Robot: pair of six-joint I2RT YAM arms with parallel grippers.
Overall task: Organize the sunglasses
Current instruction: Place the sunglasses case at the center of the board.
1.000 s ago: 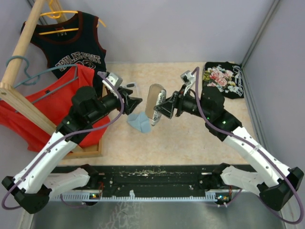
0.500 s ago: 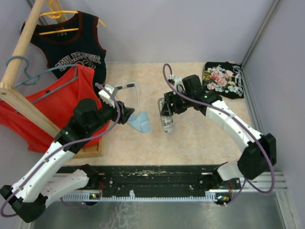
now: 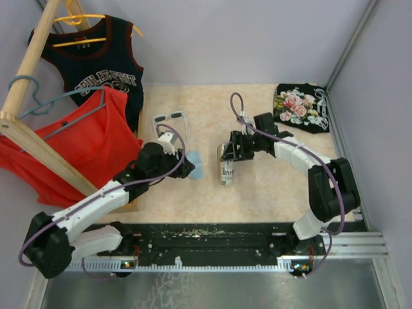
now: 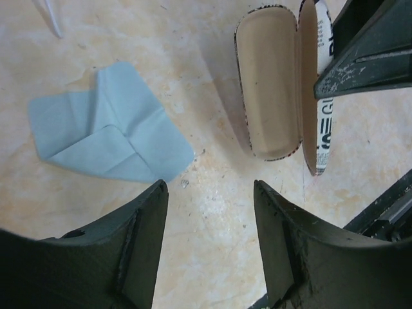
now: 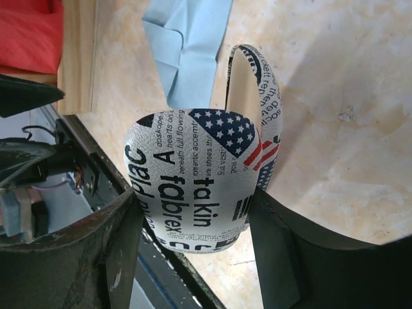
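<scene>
The sunglasses (image 3: 170,118) lie on the counter (image 3: 270,187) towards its far left corner. The left gripper (image 4: 209,193) has dropped over the blue cloth (image 4: 103,129), jaws open. The right gripper (image 3: 230,149) jaws still hold the case (image 3: 225,172) mid-counter.

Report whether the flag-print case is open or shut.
Open: the case shows its bare tan lining, with the lid swung aside and nothing inside.

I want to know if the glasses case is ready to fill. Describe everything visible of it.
The case is a hard-looking oblong clamshell, newsprint lettering and an American-flag motif outside, plain tan lining inside. It is held open and empty above the table, its lid gripped by the right pincer, the blue cloth apart beside it.
</scene>
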